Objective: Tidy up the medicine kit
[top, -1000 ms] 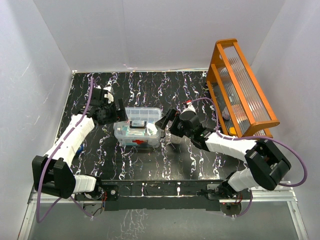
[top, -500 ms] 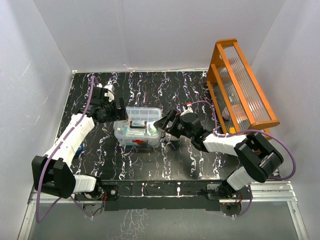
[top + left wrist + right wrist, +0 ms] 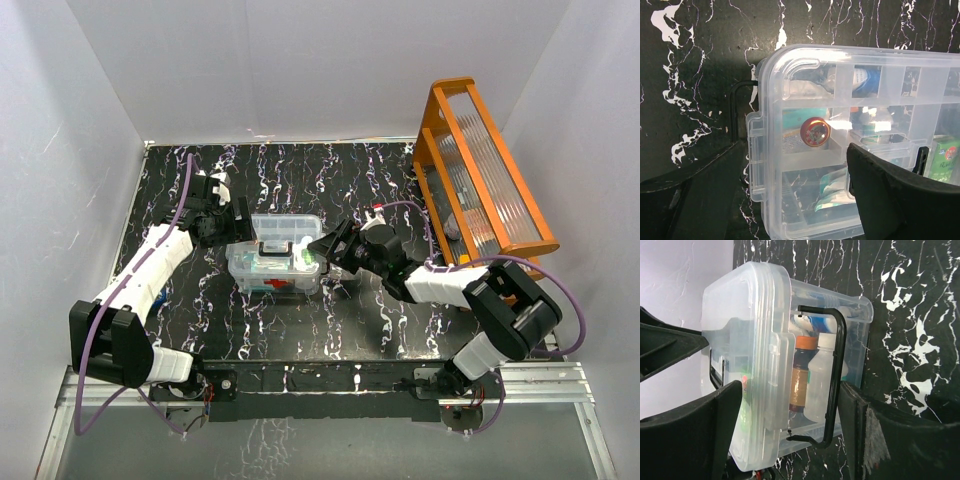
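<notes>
L hand (image 3: pixel 797 172), R hand (image 3: pixel 790 392), kit (image 3: pixel 272 268) between (lidded)

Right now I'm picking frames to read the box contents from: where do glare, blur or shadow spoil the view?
Left wrist view: glare patches on the clear lid wash out some compartments, and the left claw is dark and soft. Right wrist view: little glare, the bottles show plainly through the box wall. Top view: even light, but the box is too small for detail.
</notes>
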Motion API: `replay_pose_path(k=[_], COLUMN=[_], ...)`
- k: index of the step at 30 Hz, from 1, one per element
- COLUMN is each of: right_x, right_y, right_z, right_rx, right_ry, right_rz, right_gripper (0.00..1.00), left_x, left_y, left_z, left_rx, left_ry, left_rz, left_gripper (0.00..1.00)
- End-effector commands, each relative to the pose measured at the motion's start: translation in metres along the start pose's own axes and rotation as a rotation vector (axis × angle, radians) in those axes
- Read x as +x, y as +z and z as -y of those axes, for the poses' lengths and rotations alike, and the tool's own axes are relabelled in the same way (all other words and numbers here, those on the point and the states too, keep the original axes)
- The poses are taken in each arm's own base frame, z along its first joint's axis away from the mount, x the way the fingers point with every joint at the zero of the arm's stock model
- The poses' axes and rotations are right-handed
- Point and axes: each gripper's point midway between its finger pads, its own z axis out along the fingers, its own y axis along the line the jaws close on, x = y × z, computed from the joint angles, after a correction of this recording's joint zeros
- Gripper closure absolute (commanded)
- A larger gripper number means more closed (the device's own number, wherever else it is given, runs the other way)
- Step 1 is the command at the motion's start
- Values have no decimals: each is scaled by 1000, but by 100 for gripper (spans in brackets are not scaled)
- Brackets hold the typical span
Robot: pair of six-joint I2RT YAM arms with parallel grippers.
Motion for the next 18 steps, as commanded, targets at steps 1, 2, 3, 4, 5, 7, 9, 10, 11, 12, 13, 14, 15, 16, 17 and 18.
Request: replay_pose_path(k=[1, 2, 3, 4, 5, 7, 9, 10, 11, 12, 13, 14, 15, 16, 17, 18], right_x=[-9, -11, -13, -14, -15, -16, -17, -17, -19, -20, -21, -23, -24, -26, -27, -27], right_y=[-7, -8, -9, -10, -11, -13, -15, -16, -17, -19, -21, -23, -24, -25, -26, -27], right_z=[0, 0, -1, -3, -5, -9, -15, -16, -18, -19, -21, -24, -28, -31, -33, -35], right_rx=[70, 78, 83, 80, 78, 67, 51, 47, 46, 43, 37, 27, 17, 9, 3, -2], right_ry=[-58, -64, -68, -73, -76, -80, -86, -89, -90, -94, -99, -102, -106, -110, -113, -116], right_rz=[26, 32, 34, 36, 37, 36, 38, 39, 43, 48, 53, 59, 63, 68, 70, 70], right_gripper=[36, 37, 38, 38, 39, 40, 41, 41, 41, 41, 42, 42, 42, 42, 42, 42], left_x=[18, 18, 19, 18, 18, 18, 18, 19, 20, 20, 20, 20, 20, 20, 20, 20], left_y=[-1, -1, 0, 0, 0, 0, 1, 1, 2, 2, 3, 3, 3, 4, 4, 4], left_z=[-10, -10, -10, -10, -10, -10, -11, -11, -11, -11, -12, -11, -12, -12, -13, -13], left_rx=[-40, -40, -40, -41, -41, -42, -43, -43, -43, -44, -46, -47, -49, -51, -54, -54], left_ry=[9, 9, 10, 10, 11, 12, 13, 13, 13, 13, 13, 15, 16, 17, 17, 17], left_rz=[-51, -52, -53, -51, -52, -51, -52, -54, -56, -58, -61, -63, -67, -67, -68, -66], left_gripper=[19, 19, 20, 20, 20, 20, 20, 20, 20, 20, 20, 19, 19, 19, 19, 18])
